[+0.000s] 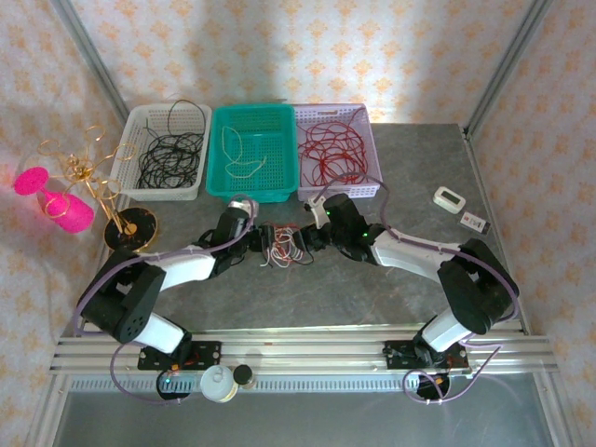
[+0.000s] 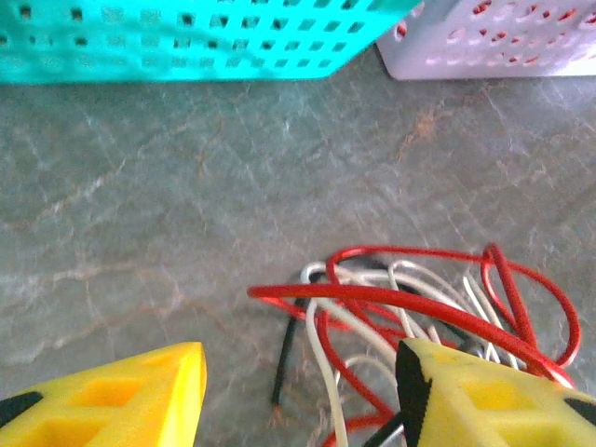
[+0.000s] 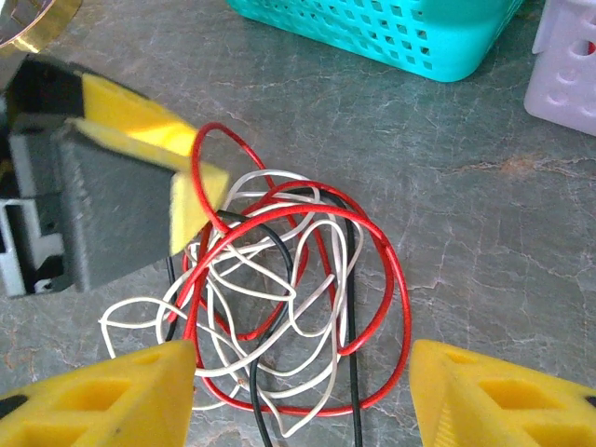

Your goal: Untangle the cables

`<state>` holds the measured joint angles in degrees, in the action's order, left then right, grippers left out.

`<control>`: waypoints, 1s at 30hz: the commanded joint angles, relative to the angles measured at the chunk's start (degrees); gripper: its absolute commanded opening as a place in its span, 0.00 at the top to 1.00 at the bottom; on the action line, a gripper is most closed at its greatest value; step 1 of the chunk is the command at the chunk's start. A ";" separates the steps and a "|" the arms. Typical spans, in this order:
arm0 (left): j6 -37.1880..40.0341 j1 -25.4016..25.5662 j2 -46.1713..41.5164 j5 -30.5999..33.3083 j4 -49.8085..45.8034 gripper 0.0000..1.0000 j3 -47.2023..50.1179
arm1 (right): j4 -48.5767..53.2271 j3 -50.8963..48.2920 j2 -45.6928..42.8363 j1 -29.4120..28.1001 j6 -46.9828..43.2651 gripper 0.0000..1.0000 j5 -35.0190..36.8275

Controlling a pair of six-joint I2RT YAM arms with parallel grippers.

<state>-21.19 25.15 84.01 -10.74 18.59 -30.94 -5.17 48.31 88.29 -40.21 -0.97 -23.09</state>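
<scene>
A tangle of thin red, white and black cables (image 1: 282,244) lies on the grey table between both grippers. In the right wrist view the cables (image 3: 279,307) loop over each other, with a big red loop outermost. My right gripper (image 3: 303,391) hangs open above them, its yellow fingers (image 3: 503,396) on either side. My left gripper (image 2: 298,391) is open too, its right finger (image 2: 484,396) over the edge of the cables (image 2: 410,307); a black wire end lies in the gap. The left gripper's yellow pad (image 3: 140,149) shows at the tangle's far left.
Three baskets stand behind: a white one (image 1: 158,154) with black wires, a teal one (image 1: 251,149) with pale wires, a lilac one (image 1: 335,149) with red wires. A gold wire stand (image 1: 116,209) and pink objects (image 1: 56,200) sit left. Small devices (image 1: 456,205) lie right.
</scene>
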 commanded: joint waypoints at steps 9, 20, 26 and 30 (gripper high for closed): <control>3.47 0.28 -0.33 -7.69 2.96 0.49 0.80 | 1.83 -2.92 -2.27 -0.31 1.78 0.38 3.35; 1.47 0.35 -2.13 -4.73 4.24 0.61 2.54 | 4.31 -9.09 -3.40 -1.91 10.87 0.44 1.63; 1.01 0.36 -2.90 -4.25 3.81 0.62 2.87 | 2.52 -6.43 2.63 -1.81 17.13 0.46 0.74; 0.90 0.41 -3.85 -3.66 4.04 0.62 3.76 | 1.11 -6.48 5.35 -1.83 20.33 0.51 1.19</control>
<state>-19.68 25.15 81.76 -15.86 20.97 -28.14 -2.87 40.80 92.33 -42.06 15.18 -22.02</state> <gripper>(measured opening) 0.380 0.499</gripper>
